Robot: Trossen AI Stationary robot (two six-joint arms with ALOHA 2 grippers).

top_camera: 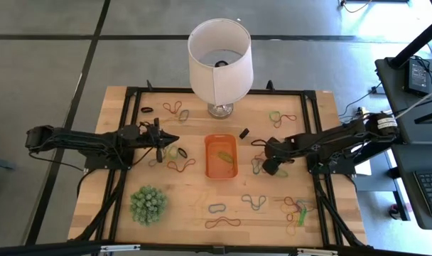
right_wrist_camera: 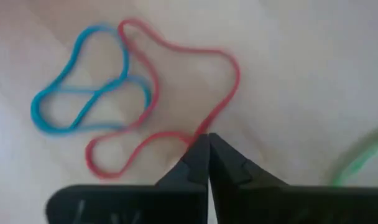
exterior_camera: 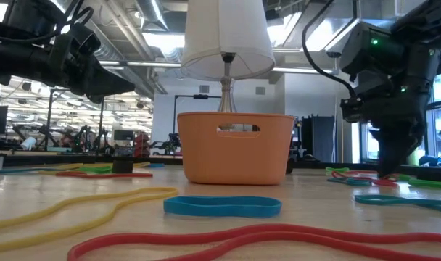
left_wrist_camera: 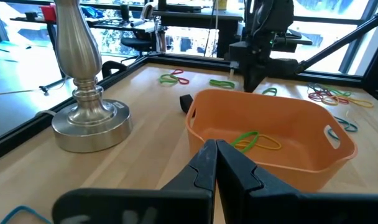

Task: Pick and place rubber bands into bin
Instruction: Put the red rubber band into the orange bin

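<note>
- My right jaws [right_wrist_camera: 207, 138] are pressed fully together, tips down on the worktop [top_camera: 187, 206] right of the bin [top_camera: 221, 156], pinching the edge of a red band [right_wrist_camera: 176, 99] that overlaps a blue band [right_wrist_camera: 83, 99].
- From above, the right jaws [top_camera: 273, 159] sit among a cluster of bands just beside the bin's right wall.
- My left jaws [left_wrist_camera: 215, 149] are also shut, holding nothing, hovering left of the bin and pointing toward it.
- The orange bin [left_wrist_camera: 270, 137] stands mid-worktop in front of the lamp [top_camera: 219, 53]; a green band [left_wrist_camera: 246, 138] and a yellow band [left_wrist_camera: 267, 144] already lie inside.
- More bands are scattered across the worktop: near the lamp base, along the front edge, and in a pile at the front right [top_camera: 295, 210].
- A spiky green ball [top_camera: 148, 205] sits at front left.
- I can read no labels or writing.
</note>
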